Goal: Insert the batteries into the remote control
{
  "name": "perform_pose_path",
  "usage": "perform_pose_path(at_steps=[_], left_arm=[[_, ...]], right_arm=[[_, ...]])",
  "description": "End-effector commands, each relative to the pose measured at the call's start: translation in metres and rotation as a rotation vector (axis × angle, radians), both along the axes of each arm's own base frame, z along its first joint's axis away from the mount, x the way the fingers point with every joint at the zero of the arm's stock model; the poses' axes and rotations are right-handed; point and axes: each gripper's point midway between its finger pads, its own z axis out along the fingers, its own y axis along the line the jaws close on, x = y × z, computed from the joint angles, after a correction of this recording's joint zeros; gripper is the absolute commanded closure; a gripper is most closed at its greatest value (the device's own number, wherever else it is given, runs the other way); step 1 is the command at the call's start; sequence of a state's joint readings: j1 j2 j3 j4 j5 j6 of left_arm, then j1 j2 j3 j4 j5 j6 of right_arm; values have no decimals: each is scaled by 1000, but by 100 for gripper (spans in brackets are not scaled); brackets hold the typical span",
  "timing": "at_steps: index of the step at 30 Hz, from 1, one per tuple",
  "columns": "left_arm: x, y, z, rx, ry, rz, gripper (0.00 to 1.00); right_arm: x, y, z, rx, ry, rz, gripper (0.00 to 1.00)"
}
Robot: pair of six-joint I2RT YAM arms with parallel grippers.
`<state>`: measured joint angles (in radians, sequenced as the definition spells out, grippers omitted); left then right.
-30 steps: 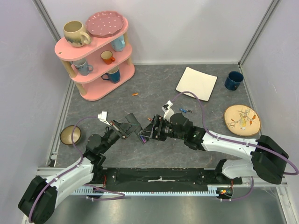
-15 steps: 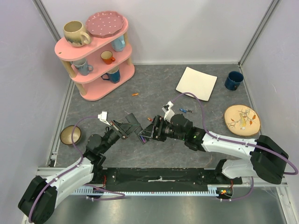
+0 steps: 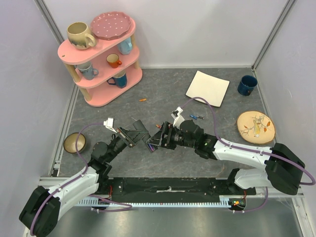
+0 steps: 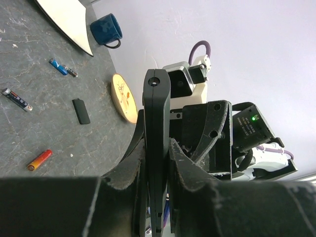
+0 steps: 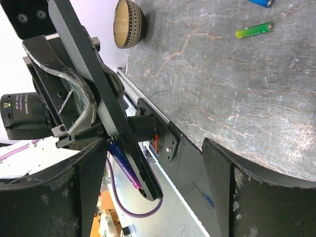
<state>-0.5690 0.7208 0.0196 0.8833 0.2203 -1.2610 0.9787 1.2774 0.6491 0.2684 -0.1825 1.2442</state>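
My left gripper (image 3: 137,131) is shut on the black remote control (image 3: 146,139) and holds it tilted above the mat; in the left wrist view the remote (image 4: 157,98) stands edge-on between the jaws of that gripper (image 4: 157,150). My right gripper (image 3: 154,143) is open, its jaws spread wide around the remote's lower end (image 5: 111,106). A purple battery (image 5: 123,165) lies along the remote beside my right gripper's left finger (image 5: 86,197). Loose batteries lie on the mat: green (image 5: 254,29), orange (image 4: 39,159), blue (image 4: 62,67), and red-and-black (image 4: 17,98).
A small black cover (image 4: 81,110) lies on the mat. A pink shelf (image 3: 101,54) with mugs stands at the back left, a white plate (image 3: 208,88) and blue mug (image 3: 247,84) at the back right, a wooden plate (image 3: 255,127) at the right, and a bowl (image 3: 74,142) at the left.
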Motion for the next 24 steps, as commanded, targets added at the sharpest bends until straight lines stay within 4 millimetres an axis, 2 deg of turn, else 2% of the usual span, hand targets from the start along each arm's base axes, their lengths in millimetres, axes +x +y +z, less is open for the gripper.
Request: perform_pose_path(at_steps=[1, 5, 13, 17, 24], left_arm=[[-7, 3, -12, 0, 4, -6, 98], [-7, 3, -18, 12, 15, -5, 98], [-6, 5, -16, 5, 7, 4, 98], [-6, 6, -9, -11, -13, 8, 98], [-8, 6, -1, -28, -38, 5, 98]], right_arm=[[5, 1, 20, -3, -51, 5, 15], [7, 3, 32, 0, -81, 11, 14], [8, -2, 45, 19, -109, -7, 13], [9, -5, 36, 20, -84, -31, 14], [11, -4, 34, 60, -47, -49, 16]])
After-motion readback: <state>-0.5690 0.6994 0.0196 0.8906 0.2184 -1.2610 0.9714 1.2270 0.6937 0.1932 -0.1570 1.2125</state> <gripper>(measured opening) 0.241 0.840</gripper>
